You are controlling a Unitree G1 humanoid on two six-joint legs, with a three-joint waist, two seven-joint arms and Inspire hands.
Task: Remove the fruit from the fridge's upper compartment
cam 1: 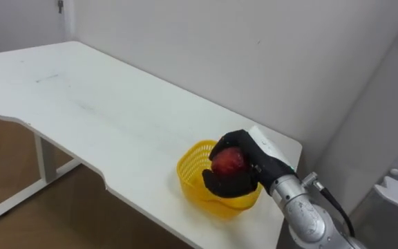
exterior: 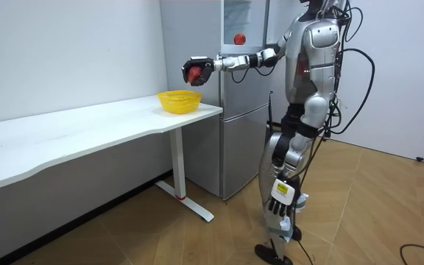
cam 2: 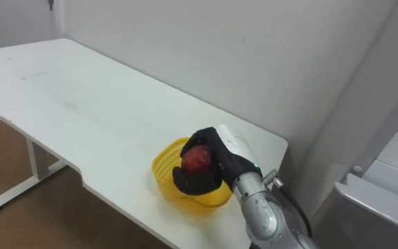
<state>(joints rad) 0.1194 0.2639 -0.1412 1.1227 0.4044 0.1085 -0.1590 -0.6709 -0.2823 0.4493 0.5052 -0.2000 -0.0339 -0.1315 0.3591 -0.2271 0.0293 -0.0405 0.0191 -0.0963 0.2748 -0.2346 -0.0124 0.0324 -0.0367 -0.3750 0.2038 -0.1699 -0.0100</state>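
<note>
My right hand is shut on a red apple, fingers and thumb curled round it. It holds the apple just above a yellow mesh basket that stands near the right end of the white table. The room view shows the apple a little higher than the basket, at the end of my outstretched right arm. I stand beside the grey fridge, facing the table. My left hand hangs by my thigh with relaxed fingers.
The table runs along a white wall and ends close to the fridge on my right. Another red apple sits in the fridge's upper part. Wooden floor lies below the table's front edge.
</note>
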